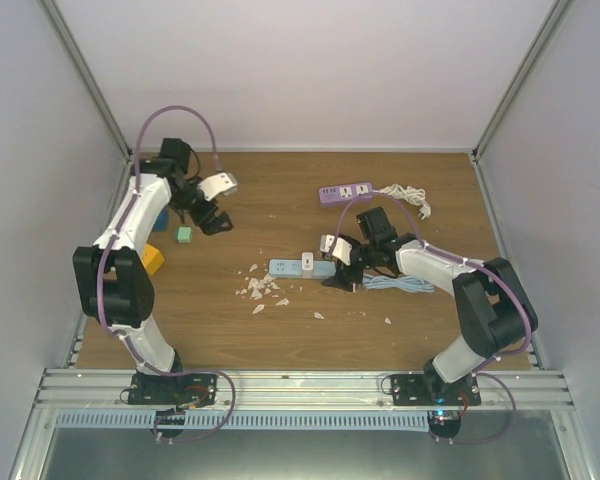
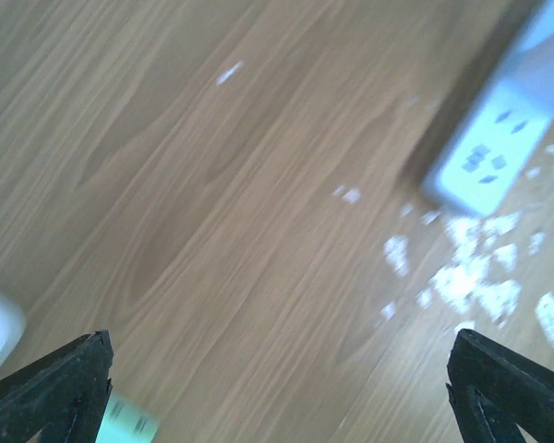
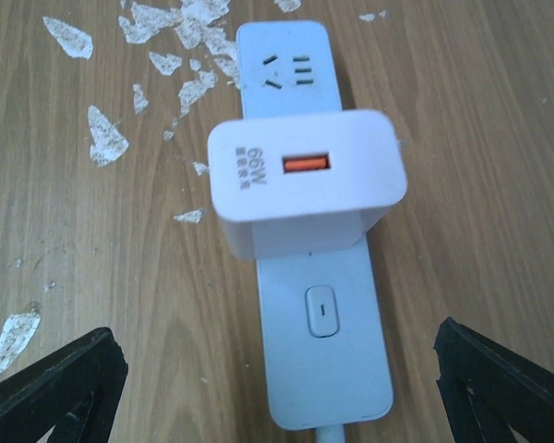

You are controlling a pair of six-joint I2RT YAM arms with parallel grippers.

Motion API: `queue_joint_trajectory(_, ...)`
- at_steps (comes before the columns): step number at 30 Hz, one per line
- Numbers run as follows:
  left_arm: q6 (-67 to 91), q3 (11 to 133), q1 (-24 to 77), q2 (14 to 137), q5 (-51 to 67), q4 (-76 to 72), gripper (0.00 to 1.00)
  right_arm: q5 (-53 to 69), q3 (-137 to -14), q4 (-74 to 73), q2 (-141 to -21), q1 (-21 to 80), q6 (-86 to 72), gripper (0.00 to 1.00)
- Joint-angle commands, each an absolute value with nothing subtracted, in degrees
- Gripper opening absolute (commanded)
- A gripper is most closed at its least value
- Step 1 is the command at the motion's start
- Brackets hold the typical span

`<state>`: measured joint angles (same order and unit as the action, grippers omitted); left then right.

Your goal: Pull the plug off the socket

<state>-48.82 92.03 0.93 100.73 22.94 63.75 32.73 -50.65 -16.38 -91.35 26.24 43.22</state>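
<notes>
The plug (image 3: pixel 309 180), a white charger block marked 66W with an orange USB port facing up, is seated in the socket strip (image 3: pixel 325 369), a pale blue-white strip that lies flat on the wooden table (image 1: pixel 280 200) near its middle. In the right wrist view the plug covers the middle of the strip; one free outlet shows beyond it and a small button (image 3: pixel 322 312) lies on the near side, where the cable (image 1: pixel 395 284) leaves the strip and trails away to the right in loose loops. The right gripper (image 1: pixel 342 272) hangs just over the strip's cable end, its jaws spread wide, one black finger (image 3: pixel 55 388) at each side of the strip and neither touching the plug or the strip; it grasps nothing. White scraps (image 1: pixel 260 288) are scattered on the wood at the strip's far end and to its left. The left gripper (image 1: pixel 212 220) is well apart, above the left rear part of the table, released as well: its two fingers (image 2: pixel 55 388) stand far apart over bare wood with nothing between them, and its camera catches the blurred outlet end of the strip and the scraps off to one side. Near the left arm lie a green block (image 1: pixel 184 234) and a yellow block (image 1: pixel 153 258). At the back of the table, a purple power strip (image 1: pixel 345 192) lies with its own white cord bunched beside it.
</notes>
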Motion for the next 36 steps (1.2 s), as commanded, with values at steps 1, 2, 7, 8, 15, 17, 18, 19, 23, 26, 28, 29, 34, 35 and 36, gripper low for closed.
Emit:
queue_joint_trajectory(1,-51.96,86.93,7.54,96.52,35.43,55.79,0.99,34.62,-49.24,-16.63,-90.08,25.42,45.53,0.92)
queue_joint_trajectory(2,-51.62,85.43,8.89,95.84,37.01,53.53,0.99,34.67,-49.02,-16.59,-90.21,25.24,45.80,0.92)
queue_joint_trajectory(7,-51.75,77.50,15.81,92.54,43.68,44.21,0.98,34.62,-48.40,-16.22,-90.61,23.91,46.92,0.92)
queue_joint_trajectory(8,-52.26,76.42,17.40,92.36,43.51,42.99,0.98,34.58,-48.42,-16.19,-90.81,23.59,47.01,0.92)
queue_joint_trajectory(15,-53.68,72.25,23.11,94.66,42.54,35.95,0.97,34.44,-48.84,-15.70,-92.95,23.07,47.90,0.91)
queue_joint_trajectory(17,-53.58,70.77,23.70,94.83,42.98,33.05,0.97,34.38,-49.39,-15.59,-93.76,23.06,47.92,0.91)
queue_joint_trajectory(18,-53.47,70.28,24.05,95.15,43.63,32.19,0.97,34.38,-49.64,-15.57,-94.15,23.04,47.78,0.91)
queue_joint_trajectory(19,-53.45,69.74,24.40,95.48,44.04,31.49,0.97,34.41,-49.80,-15.33,-94.52,23.10,47.53,0.90)
queue_joint_trajectory(23,-53.87,66.57,26.18,96.50,43.28,27.87,0.95,34.79,-50.24,-14.38,-95.82,23.10,46.47,0.90)
queue_joint_trajectory(26,-53.25,65.34,27.10,97.62,42.18,24.98,0.94,34.78,-50.36,-13.72,-96.71,23.04,46.17,0.90)
queue_joint_trajectory(28,-51.73,65.65,27.61,98.88,42.03,23.80,0.92,34.64,-50.55,-13.20,-97.51,23.03,46.10,0.89)
queue_joint_trajectory(29,-51.32,65.91,27.84,99.50,42.15,23.56,0.92,34.60,-50.73,-13.11,-97.90,23.07,46.02,0.89)
queue_joint_trajectory(34,-50.59,65.30,29.80,100.82,40.40,20.90,0.90,34.77,-52.12,-12.25,-99.80,23.13,44.70,0.87)
queue_joint_trajectory(35,-50.65,65.12,30.25,101.08,40.09,20.63,0.89,34.91,-52.43,-11.99,-100.10,23.24,44.27,0.87)
queue_joint_trajectory(36,-50.71,64.92,30.65,101.39,39.72,20.46,0.88,35.04,-52.75,-11.75,-100.44,23.21,43.95,0.86)
